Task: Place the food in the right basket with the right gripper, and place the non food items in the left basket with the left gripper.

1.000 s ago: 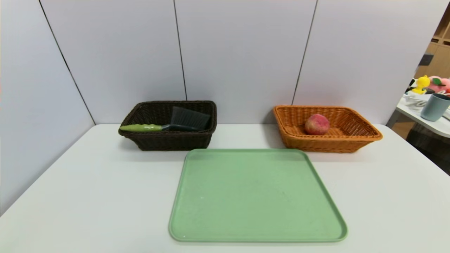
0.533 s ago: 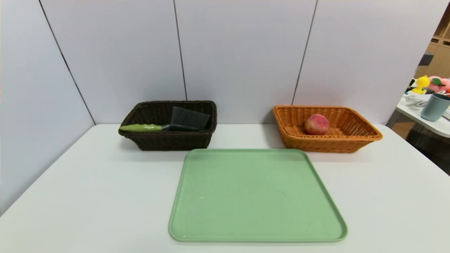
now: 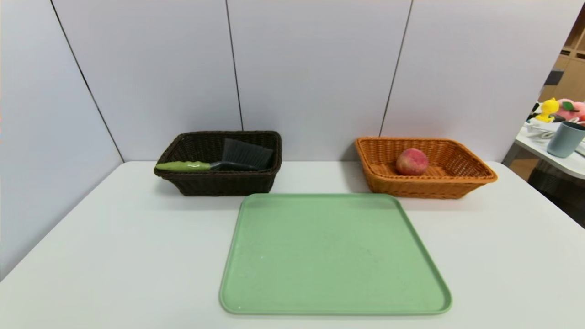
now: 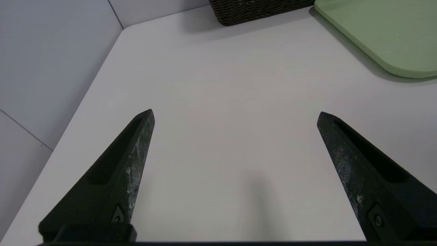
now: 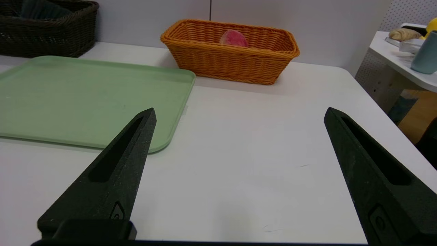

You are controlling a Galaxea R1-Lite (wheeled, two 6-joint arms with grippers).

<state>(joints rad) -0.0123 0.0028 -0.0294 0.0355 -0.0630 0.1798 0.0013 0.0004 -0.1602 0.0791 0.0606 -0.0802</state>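
The peach [image 3: 412, 161] is seen in the orange basket [image 3: 475, 176], the brush [image 3: 219, 162] in the dark basket [image 3: 219, 185]; the tray [image 3: 333, 256] is bare. Both the left gripper [image 4: 235, 114] and the right gripper [image 5: 239, 112] are held over the table [image 3: 114, 256], jaws wide apart and empty. Sorting looks finished; the arms are best parked clear of the baskets.

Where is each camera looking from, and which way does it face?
Head view: from high up, facing forward and down at the green tray and both baskets; no robot parts show.
Left wrist view: low over the table, behind the open left claw.
Right wrist view: behind the open right claw, facing the orange basket.
All three share the tray.
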